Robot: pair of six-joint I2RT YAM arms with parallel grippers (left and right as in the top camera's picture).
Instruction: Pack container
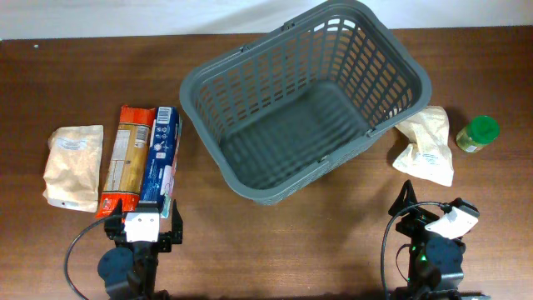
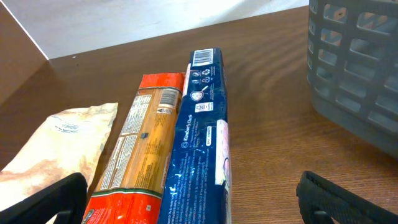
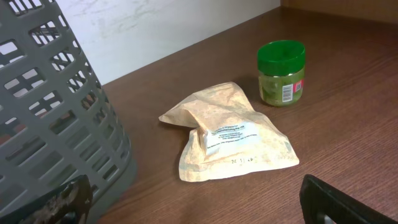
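Observation:
The container (image 1: 379, 125) is a large dark grey slotted basket, empty, lying at a slant in the middle of the table; its wall shows in the left wrist view (image 2: 360, 74) and the right wrist view (image 3: 56, 112). Left of it lie a beige pouch (image 1: 75, 167), an orange pasta pack (image 1: 125, 158) and a blue pack (image 1: 160, 154). Right of it lie a crumpled beige pouch (image 1: 426, 146) and a green-lidded jar (image 1: 477, 133). My left gripper (image 1: 143, 223) is open just short of the packs' near ends. My right gripper (image 1: 433, 218) is open, short of the pouch (image 3: 230, 134).
A white wall or board runs along the table's far edge (image 1: 125, 17). Bare brown tabletop lies between the two arms in front of the basket (image 1: 283, 250). Black cables curl beside each arm base.

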